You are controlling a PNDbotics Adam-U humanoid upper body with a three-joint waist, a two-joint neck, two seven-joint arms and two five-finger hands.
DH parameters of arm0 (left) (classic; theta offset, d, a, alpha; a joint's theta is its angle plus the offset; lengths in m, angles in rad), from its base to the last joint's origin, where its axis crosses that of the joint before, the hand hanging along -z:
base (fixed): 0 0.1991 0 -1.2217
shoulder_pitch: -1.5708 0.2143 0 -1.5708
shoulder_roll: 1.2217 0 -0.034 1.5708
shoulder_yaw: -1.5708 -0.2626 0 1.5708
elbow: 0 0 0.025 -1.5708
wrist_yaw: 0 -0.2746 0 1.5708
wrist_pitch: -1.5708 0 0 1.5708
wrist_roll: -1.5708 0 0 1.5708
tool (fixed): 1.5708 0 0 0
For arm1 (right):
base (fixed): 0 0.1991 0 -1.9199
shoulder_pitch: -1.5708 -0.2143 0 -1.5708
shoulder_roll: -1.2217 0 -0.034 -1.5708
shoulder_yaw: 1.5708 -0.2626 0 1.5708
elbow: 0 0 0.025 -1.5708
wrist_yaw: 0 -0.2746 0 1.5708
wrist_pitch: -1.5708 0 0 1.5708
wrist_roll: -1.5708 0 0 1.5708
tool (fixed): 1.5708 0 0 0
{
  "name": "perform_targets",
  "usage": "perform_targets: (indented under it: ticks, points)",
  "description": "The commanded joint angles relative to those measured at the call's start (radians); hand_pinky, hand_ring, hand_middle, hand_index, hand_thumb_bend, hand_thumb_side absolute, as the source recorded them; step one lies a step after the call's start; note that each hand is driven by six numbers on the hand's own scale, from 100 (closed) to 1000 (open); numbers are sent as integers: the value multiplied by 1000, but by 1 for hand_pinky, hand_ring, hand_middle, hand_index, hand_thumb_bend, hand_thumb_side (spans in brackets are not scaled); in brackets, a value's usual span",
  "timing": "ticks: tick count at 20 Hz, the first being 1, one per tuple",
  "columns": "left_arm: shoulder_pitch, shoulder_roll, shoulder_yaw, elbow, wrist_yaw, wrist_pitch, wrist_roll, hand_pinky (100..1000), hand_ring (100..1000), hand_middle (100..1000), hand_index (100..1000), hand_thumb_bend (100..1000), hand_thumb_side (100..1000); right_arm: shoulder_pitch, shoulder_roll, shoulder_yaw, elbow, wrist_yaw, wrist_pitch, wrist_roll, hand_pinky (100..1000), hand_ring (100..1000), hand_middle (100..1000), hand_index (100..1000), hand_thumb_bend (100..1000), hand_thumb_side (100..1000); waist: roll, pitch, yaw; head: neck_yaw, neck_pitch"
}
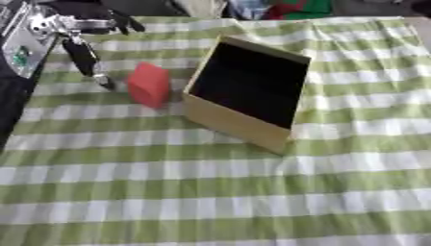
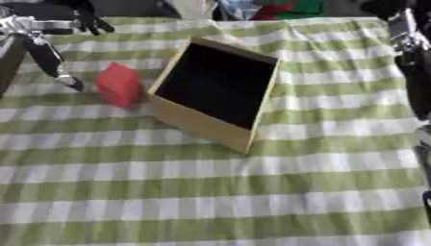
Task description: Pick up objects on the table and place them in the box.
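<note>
Green-checked cloth [image 1: 210, 192] fills your view, so bring your left hand [image 1: 88, 60], fingers straight at upper left, around the red block [image 1: 149, 84] just left of the box [image 1: 244, 125] before lifting.

Item count on the surface [image 1: 210, 192], which carries a green-and-white checked cloth:

- Red block [image 1: 149, 84]: one.
- Tan box [image 1: 246, 91] with dark interior: one.
- Robot hands in view: two, the left hand [image 1: 88, 60], at the upper left, and the right hand, at the upper right edge.

Loose objects outside the box: one.
</note>
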Motion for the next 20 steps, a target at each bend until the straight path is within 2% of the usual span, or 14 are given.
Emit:
perform_targets:
  ticks: [1,6,12,20]
  points:
    - [-31,9,14,-26,35,-105,-161,931,882,909,976,670,100,-8,-12,-2,-20,-6,-2,3,914,755,695,887,100,571,1,-19,-2,5,-13]
    - [-27,-1,-19,-13,41,-115,-167,981,878,907,980,708,100,-10,-14,-3,-20,-7,-2,1,914,755,696,888,100,571,2,-19,-4,6,-12]
    - [-22,-14,-39,34,0,-144,-167,993,879,907,982,744,100,-10,-10,-4,-20,-9,-2,-2,915,755,695,889,100,572,1,-16,-9,10,-15]
    - [-18,-34,-14,49,-40,-133,-167,986,869,889,952,666,100,-11,-4,-6,-20,-12,-3,-4,915,755,695,890,100,577,-1,-9,-16,18,-23]
